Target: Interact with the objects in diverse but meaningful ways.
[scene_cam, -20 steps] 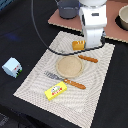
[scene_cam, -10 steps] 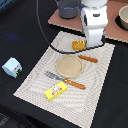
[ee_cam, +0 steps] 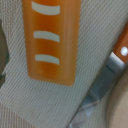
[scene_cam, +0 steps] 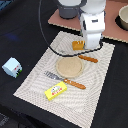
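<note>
On the pale woven placemat [scene_cam: 95, 95], close to its far edge, the orange-yellow bread loaf [scene_cam: 77, 45] lies right beside the white robot arm [scene_cam: 93, 22], which stands low over it and covers part of it in the exterior view. The claw itself is hidden under the arm's body there, and the wrist view shows no fingers, so I cannot tell whether it is wide, narrow or holding anything. Seen from the wrist, the loaf [ee_cam: 51, 40] fills much of the picture, blurred, with three pale curved stripes across its top; one end is cut off by the picture's edge. Beside it on the mat, a metal blade with a wooden handle [ee_cam: 107, 75] lies slanted, also cut off and out of focus.

Near the mat's middle sits the round tan plate [scene_cam: 69, 67], with the fork [scene_cam: 64, 79] just beside it. The yellow butter packet [scene_cam: 56, 90] lies towards the mat's near edge. Off the mat, on the black table [scene_cam: 20, 30], stands the pale blue-white carton [scene_cam: 12, 67].
</note>
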